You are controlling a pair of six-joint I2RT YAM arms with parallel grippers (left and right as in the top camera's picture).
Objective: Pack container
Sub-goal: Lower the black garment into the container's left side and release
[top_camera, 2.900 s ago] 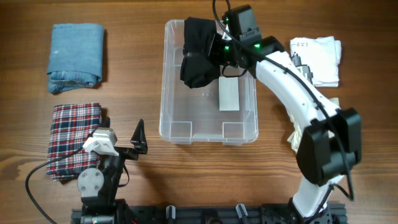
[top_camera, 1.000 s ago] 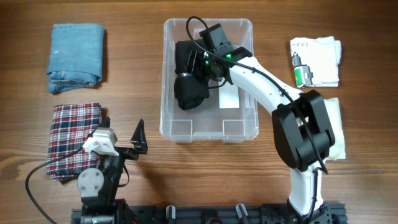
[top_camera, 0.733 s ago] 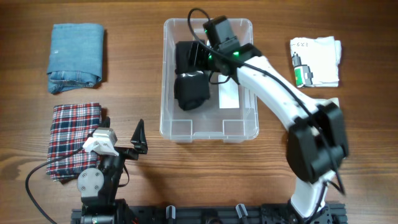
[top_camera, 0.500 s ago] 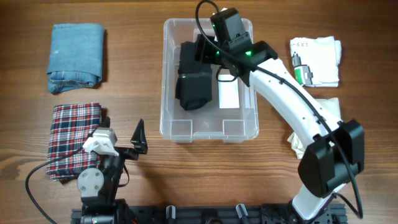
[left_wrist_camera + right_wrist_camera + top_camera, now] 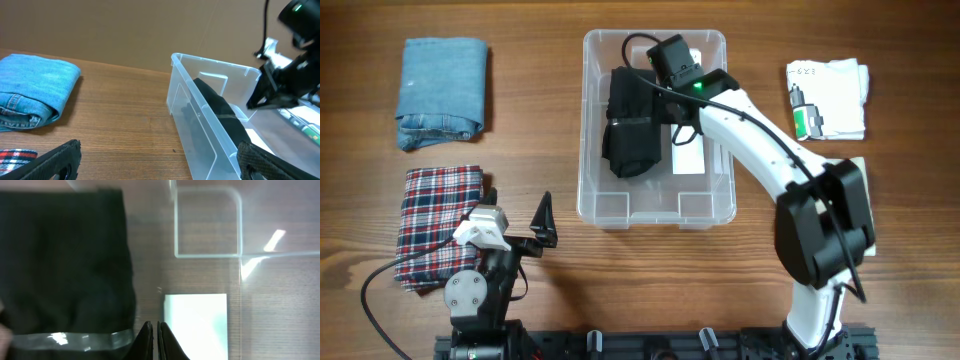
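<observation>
At the tabletop's near-left corner my left end effector [image 5: 544, 228] hangs wide open and empty beside the plaid shirt [image 5: 435, 225]. Toward the far edge sits the container [image 5: 582, 130], with a black garment [image 5: 632, 130] along its left wall. My right end effector [image 5: 153, 339] is inside, clenched on nothing. The container looks stiff, light and slippery, so I'd grip the rim. Its right half has room. Jeans [image 5: 442, 92] lie at the far-left corner.

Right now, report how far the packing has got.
Done: the black garment lies inside the container. In hand: nothing. The right gripper is shut and empty beside that garment, and the left gripper is open, away from the container. Left: the jeans, plaid shirt and two white garments lie outside on the table.
</observation>
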